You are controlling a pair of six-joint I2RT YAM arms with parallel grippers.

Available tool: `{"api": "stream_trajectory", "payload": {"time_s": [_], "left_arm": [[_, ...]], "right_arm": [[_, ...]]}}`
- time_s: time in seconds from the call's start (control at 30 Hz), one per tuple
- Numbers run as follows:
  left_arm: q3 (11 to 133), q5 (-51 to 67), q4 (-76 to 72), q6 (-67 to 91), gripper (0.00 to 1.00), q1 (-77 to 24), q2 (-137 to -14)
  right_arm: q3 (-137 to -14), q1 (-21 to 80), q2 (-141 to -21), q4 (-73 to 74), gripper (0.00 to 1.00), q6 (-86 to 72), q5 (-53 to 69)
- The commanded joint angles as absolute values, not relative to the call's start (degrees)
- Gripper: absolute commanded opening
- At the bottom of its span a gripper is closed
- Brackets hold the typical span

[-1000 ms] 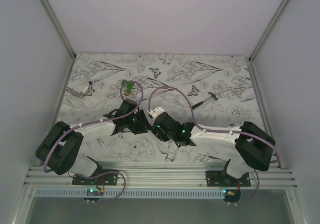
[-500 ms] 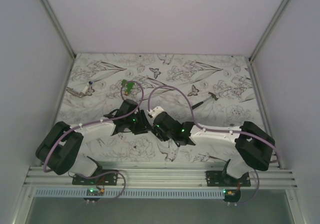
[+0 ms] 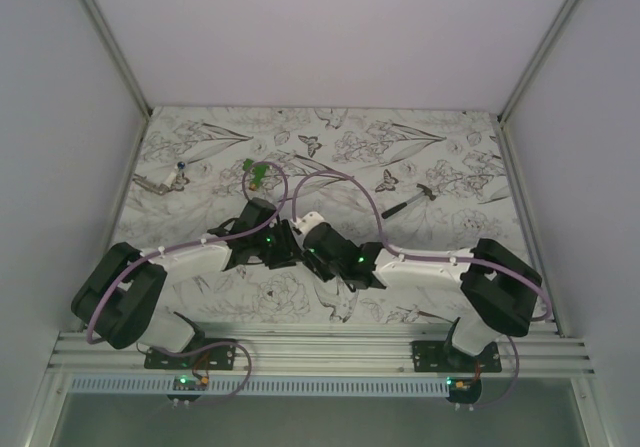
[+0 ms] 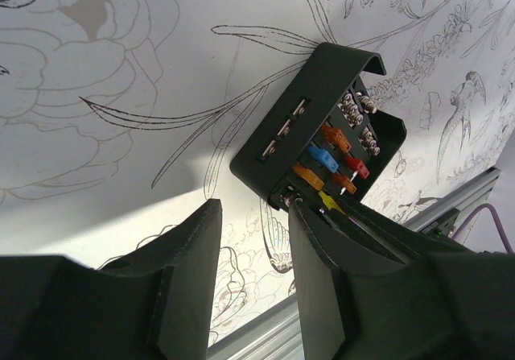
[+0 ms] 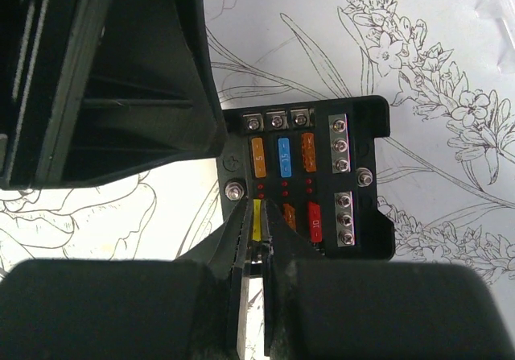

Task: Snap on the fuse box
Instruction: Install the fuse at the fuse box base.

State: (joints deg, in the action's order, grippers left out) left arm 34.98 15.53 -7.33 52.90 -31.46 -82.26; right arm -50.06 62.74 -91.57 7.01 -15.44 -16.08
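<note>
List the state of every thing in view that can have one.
fuse box: uncovered, fuses and screw terminals exposed
yellow fuse: pinched between the right gripper's fingers at the box's edge slot; cannot tell if it is seated
right gripper: shut on the yellow fuse
left gripper: open, empty, beside the box
green piece: lying apart from both arms

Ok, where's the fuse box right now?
Right wrist view: the fuse box sits on the table, directly ahead of the right end effector, which pinches its yellow fuse.
</note>
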Motion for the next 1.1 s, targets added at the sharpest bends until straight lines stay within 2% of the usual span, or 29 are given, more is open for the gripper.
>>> {"api": "stream_trajectory", "payload": {"time_s": [0.0, 0.23, 0.8, 1.07], "left_arm": [[35.68, 16.51, -7.26, 52.65, 0.42, -31.73, -82.05], [35.9, 16.59, -7.22, 52.57, 0.42, -31.9, -82.62], [37.09, 16.31, -7.21, 53.96, 0.43, -36.8, -83.55], [39.11, 13.44, -7.15, 54.15, 0.33, -37.08, -87.4]], "right_arm": [[-48.34, 62.43, -90.26, 9.01, 0.1, -15.66, -17.37], [-44.03, 62.4, -85.19, 3.71, 0.12, -14.36, -17.21], [-41.8, 61.08, -84.89, -0.83, 0.13, -14.17, -14.53], [-40.56, 60.74, -84.55, -1.6, 0.13, -14.22, -13.8]]}}
